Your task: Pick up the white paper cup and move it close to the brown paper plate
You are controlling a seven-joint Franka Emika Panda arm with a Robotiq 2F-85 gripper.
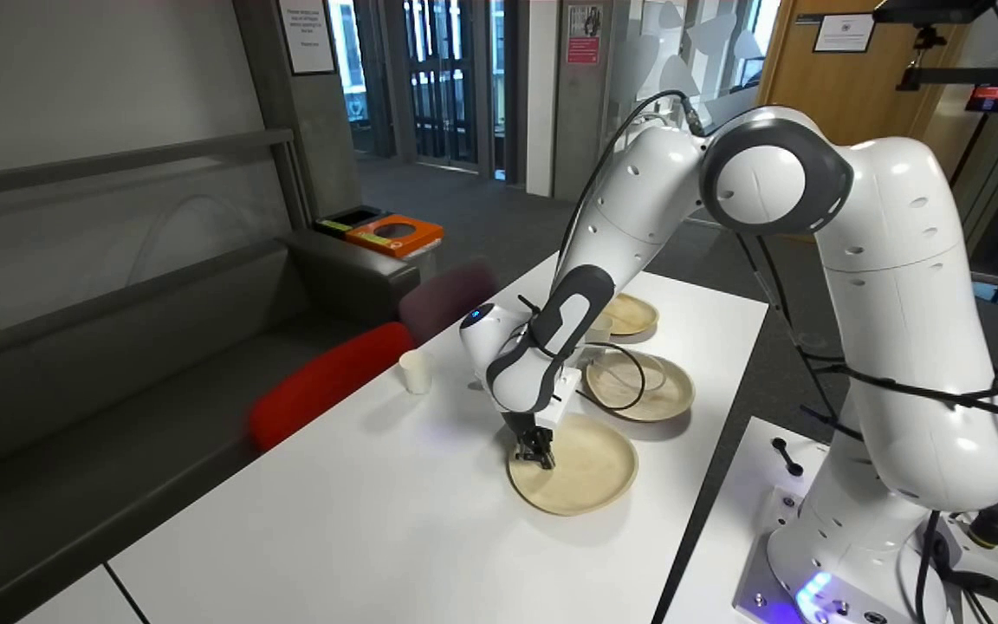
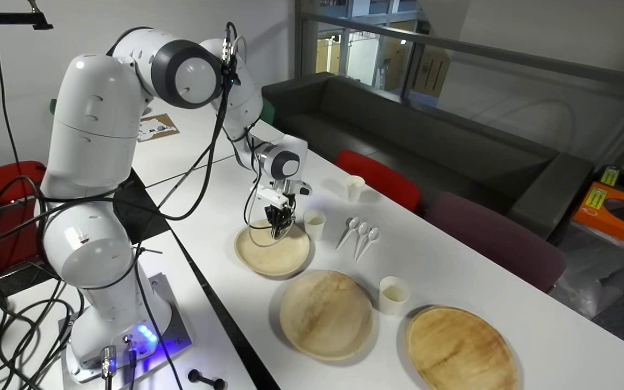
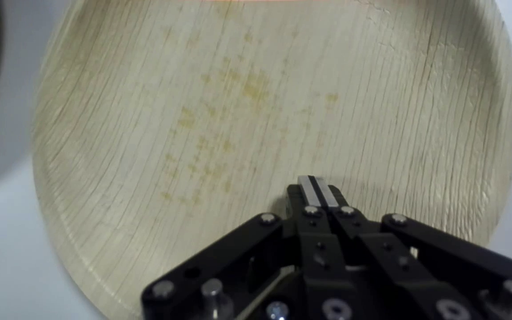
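Three round tan plates lie in a row; which one is the widest I cannot tell. My gripper (image 1: 547,464) is shut and empty, low over the plate nearest it (image 1: 590,472), also in an exterior view (image 2: 271,260). That plate fills the wrist view (image 3: 220,133), with the fingertips (image 3: 313,178) over it; contact cannot be told. The middle plate (image 2: 325,319) and the browner end plate (image 2: 461,346) lie beyond. Three white paper cups stand upright: one beside the plate under my gripper (image 2: 314,226), one near the chair-side edge (image 2: 354,189), one between the other two plates (image 2: 393,298).
Three white spoons (image 2: 362,232) lie on the white table between the cups. The edge cup also shows in an exterior view (image 1: 416,373). A red chair (image 1: 326,381) and a purple chair (image 2: 499,246) stand against the table's far edge. Cables hang from the arm.
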